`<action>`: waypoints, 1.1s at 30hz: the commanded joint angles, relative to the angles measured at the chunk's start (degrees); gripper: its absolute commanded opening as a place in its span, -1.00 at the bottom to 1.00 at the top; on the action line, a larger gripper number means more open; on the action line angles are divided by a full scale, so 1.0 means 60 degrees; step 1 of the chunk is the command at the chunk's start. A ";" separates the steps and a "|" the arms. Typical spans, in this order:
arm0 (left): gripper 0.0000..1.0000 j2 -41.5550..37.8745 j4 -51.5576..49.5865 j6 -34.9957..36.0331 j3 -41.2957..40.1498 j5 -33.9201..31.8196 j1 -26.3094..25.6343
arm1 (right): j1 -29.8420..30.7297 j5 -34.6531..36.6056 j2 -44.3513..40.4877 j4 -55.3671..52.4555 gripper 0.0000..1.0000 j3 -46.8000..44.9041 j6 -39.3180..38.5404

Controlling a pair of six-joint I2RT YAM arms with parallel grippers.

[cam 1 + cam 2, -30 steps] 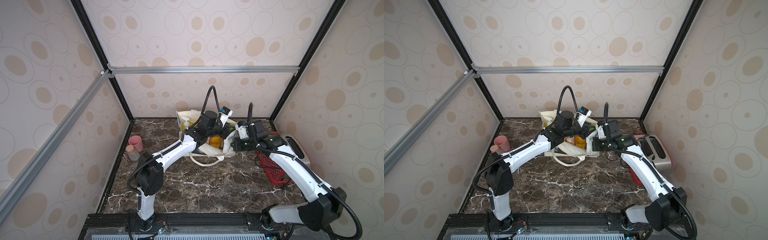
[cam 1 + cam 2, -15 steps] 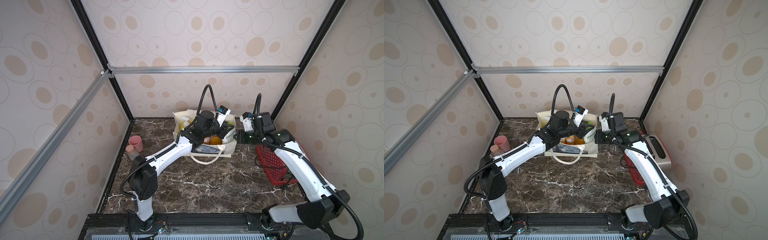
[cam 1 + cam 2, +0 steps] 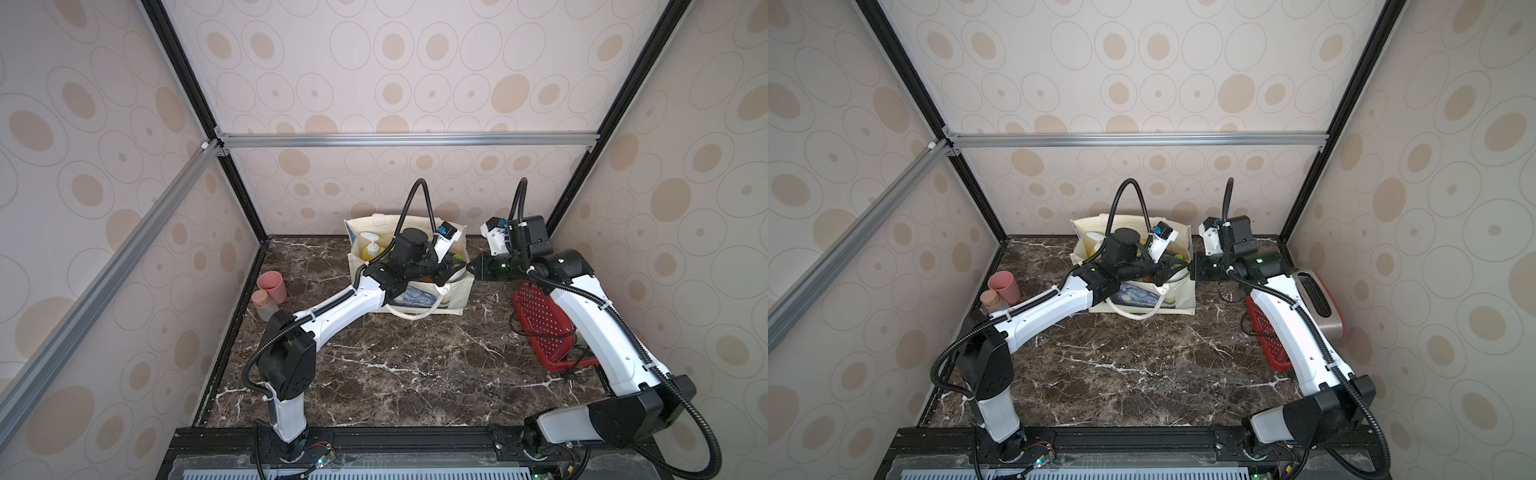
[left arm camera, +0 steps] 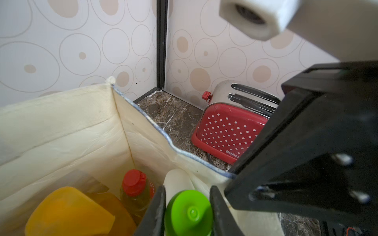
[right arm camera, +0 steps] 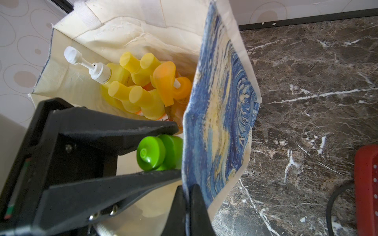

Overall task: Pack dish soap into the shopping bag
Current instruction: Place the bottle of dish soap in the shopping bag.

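Seven packed, one to go
Left jaws pinch the green-capped bottle [image 4: 189,211]; lower it straight while right jaws clamp the bag [image 5: 221,102] rim.

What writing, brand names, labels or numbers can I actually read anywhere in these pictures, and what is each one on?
"Belinee": white letters low on the red dotted toaster, left wrist view; a black robot part hides whatever follows.
Label on the red-capped bottle: too blurred to read.
Labels on the small yellow-capped bottles: mostly hidden, unreadable.
On the shopping bag: a swirl picture only, no words seen.
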 commanded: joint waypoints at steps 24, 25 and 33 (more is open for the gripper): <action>0.99 -0.6002 -0.2283 0.0048 -0.1758 -0.5419 0.0091 | -0.0812 -0.0348 -0.1006 0.1210 -0.09 0.0425 -0.0425; 0.99 -0.6456 -0.2235 0.0051 -0.2234 -0.6161 0.0197 | -0.0814 -0.0099 -0.1144 0.1211 0.08 0.0394 -0.0519; 0.99 -0.9290 -0.2045 -0.1028 -0.6303 -0.9123 0.2683 | -0.1051 0.2928 -0.2533 0.1889 0.94 -0.1405 -0.1116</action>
